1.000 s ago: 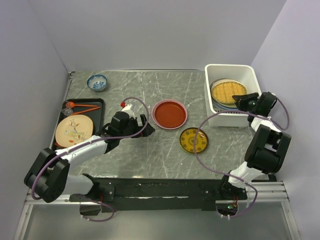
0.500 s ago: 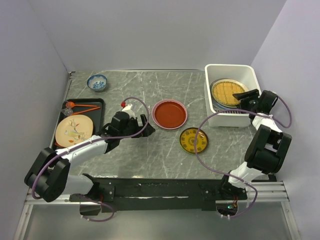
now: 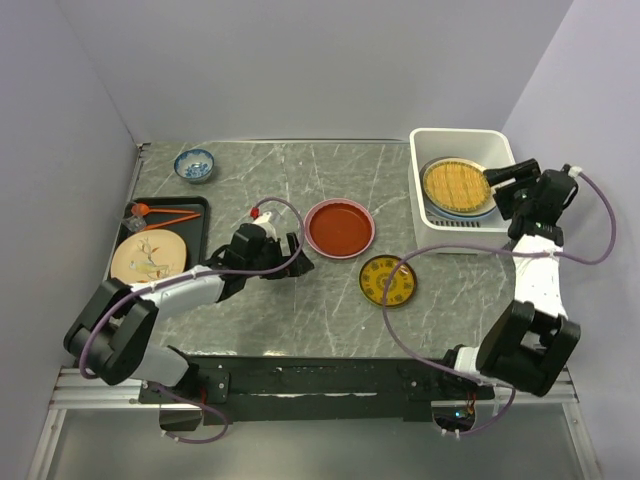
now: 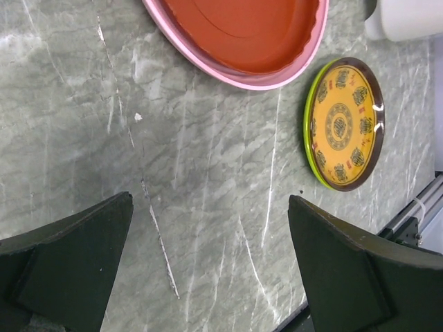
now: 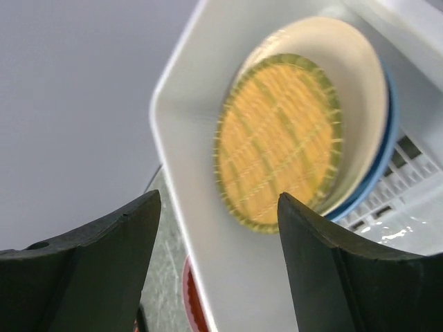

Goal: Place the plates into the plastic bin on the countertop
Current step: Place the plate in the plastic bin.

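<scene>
The white plastic bin [image 3: 415, 200] stands at the back right of the countertop [image 3: 300, 180]. In it a yellow-green woven plate [image 3: 457, 186] lies on a white plate [image 5: 360, 83] and a blue one [image 5: 389, 138]. My right gripper [image 3: 497, 177] hovers open over the bin's right side, holding nothing; its wrist view shows the woven plate [image 5: 277, 145] between open jaws [image 5: 218, 228]. A red-orange plate [image 3: 339, 228] and a small yellow-patterned plate [image 3: 388, 280] lie mid-counter. My left gripper [image 3: 298, 258] is open just left of the red-orange plate [image 4: 242, 28], over bare countertop [image 4: 208, 173].
A black tray [image 3: 197, 208] at the left holds a cream leaf-sprig plate [image 3: 148, 258] and orange utensils [image 3: 165, 215]. A small blue-and-white bowl [image 3: 194, 164] sits at the back left. Walls close in the left, back and right sides.
My right gripper opened and let go of the woven plate, which now rests in the bin; that arm rose and drew back to the right. The left arm edged slightly toward the red-orange plate.
</scene>
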